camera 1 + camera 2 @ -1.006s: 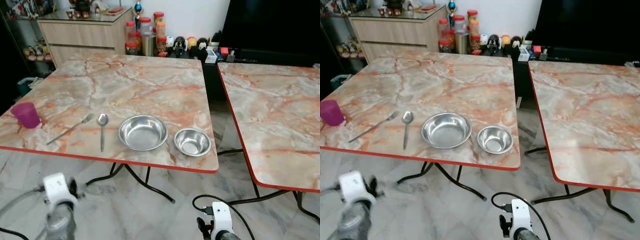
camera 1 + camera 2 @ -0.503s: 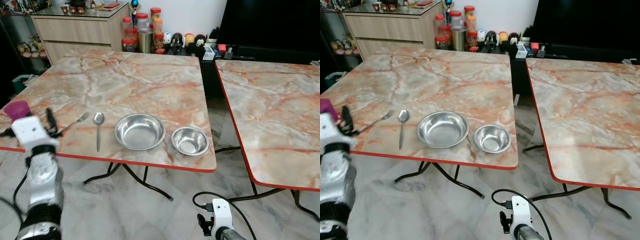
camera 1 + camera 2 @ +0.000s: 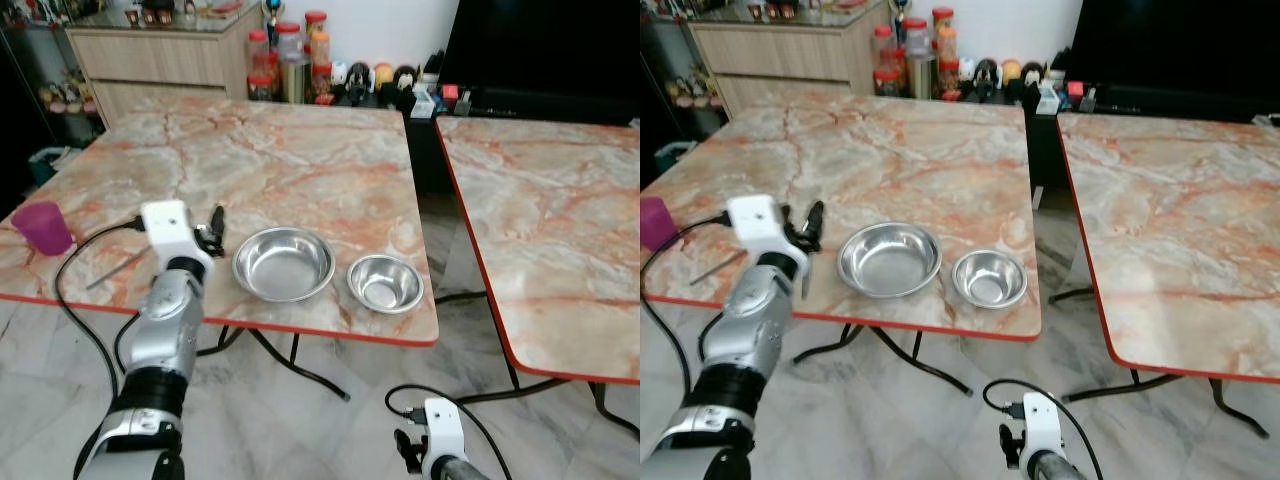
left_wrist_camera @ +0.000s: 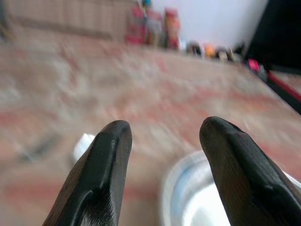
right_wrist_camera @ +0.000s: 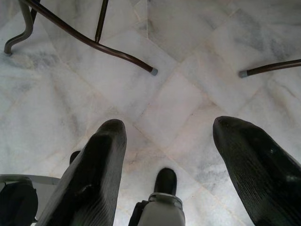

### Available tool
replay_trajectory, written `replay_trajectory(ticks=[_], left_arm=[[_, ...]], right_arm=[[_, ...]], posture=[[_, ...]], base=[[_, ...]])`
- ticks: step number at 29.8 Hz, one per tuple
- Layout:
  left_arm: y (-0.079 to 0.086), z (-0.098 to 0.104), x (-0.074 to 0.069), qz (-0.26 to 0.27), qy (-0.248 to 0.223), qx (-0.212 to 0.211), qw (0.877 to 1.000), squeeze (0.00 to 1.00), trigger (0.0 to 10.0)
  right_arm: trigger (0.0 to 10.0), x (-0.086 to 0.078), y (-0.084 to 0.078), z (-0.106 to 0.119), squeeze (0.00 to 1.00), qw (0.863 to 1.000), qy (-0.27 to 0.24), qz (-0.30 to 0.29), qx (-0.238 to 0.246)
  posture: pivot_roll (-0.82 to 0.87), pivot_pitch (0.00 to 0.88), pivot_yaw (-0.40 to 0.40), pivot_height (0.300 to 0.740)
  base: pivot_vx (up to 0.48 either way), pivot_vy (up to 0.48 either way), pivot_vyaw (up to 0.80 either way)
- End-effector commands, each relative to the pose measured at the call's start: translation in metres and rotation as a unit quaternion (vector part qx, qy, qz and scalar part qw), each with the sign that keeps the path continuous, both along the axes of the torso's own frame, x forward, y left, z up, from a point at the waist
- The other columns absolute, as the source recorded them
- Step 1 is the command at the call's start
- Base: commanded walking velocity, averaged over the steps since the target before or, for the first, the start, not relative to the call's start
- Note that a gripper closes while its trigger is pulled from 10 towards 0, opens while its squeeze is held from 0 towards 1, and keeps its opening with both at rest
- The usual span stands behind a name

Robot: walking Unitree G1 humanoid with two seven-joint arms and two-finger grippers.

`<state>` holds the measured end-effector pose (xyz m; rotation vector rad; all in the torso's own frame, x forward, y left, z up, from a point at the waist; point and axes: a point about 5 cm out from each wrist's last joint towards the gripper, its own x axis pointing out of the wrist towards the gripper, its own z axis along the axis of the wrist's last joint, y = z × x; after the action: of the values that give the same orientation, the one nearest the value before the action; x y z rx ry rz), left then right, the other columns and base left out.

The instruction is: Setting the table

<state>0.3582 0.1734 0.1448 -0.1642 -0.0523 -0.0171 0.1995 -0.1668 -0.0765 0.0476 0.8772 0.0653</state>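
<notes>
**Left gripper hovering by the cutlery**

While the left arm is reaching up over the near edge of the table (image 3: 300, 140), its left gripper (image 3: 214, 228) is hanging just left of the big bowl (image 3: 284, 265), fingers (image 4: 106, 165) spread with nothing between them (the wrist view is blurred, though the bowl's rim is showing just ahead of the tips). A fork (image 3: 115, 268) is lying partly behind the arm, its handle pointing toward the table's red edge; the spoon is hidden by the wrist, so its place cannot be told. The small bowl (image 3: 385, 283) is sitting just right of the big one, near but apart. A purple cup (image 3: 43, 228) is standing upright near the table's left edge, well apart from the bowls. The right gripper (image 5: 164, 155) is hanging idle low over the marble floor (image 5: 178, 70), fingers spread, beside a second table (image 3: 550, 220) to the right
</notes>
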Motion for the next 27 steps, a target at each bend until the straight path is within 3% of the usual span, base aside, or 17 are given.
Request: replay_trajectory(ticks=[1, 2, 6, 12, 17, 27], left_arm=[[-0.002, -0.005, 0.003, 0.001, 0.033, -0.029, 0.999, 0.0, 10.0], [-0.003, -0.009, 0.003, 0.009, 0.06, -0.048, 0.997, 0.0, 10.0], [-0.005, -0.018, 0.004, 0.016, 0.105, -0.054, 0.993, 0.0, 10.0], [-0.007, -0.019, 0.003, 0.01, 0.119, -0.065, 0.991, 0.0, 10.0], [-0.014, -0.02, 0.003, -0.014, 0.138, -0.1, 0.985, 0.0, 10.0], [-0.018, -0.018, 0.004, -0.02, 0.142, -0.089, 0.986, 0.0, 10.0]], right_arm=[[10.0, 0.0, -0.002, 0.0, 0.0, 1.0, 0.0, -0.011, 0.001], [10.0, -0.001, -0.002, 0.0, 0.0, 1.0, 0.0, -0.011, 0.001], [10.0, -0.001, -0.001, -0.001, 0.0, 1.0, 0.002, -0.008, 0.003], [10.0, -0.001, -0.001, -0.001, 0.0, 1.0, 0.002, -0.008, 0.003], [10.0, 0.0, 0.0, 0.0, 0.0, 1.0, 0.001, -0.006, 0.004], [10.0, -0.001, 0.0, 0.0, 0.0, 1.0, 0.001, -0.005, 0.004]], posture=[[-0.01, 0.0, -0.004, 0.728], [-0.01, 0.0, -0.005, 0.728], [-0.01, 0.0, -0.005, 0.728], [-0.01, 0.0, -0.006, 0.728], [-0.01, 0.0, -0.007, 0.728], [-0.01, 0.0, -0.001, 0.728]], base=[[0.0, 0.0, 0.0], [0.0, 0.0, 0.0], [0.0, 0.0, 0.0], [0.0, 0.0, 0.0], [0.0, 0.0, 0.0], [0.0, 0.0, 0.0]])
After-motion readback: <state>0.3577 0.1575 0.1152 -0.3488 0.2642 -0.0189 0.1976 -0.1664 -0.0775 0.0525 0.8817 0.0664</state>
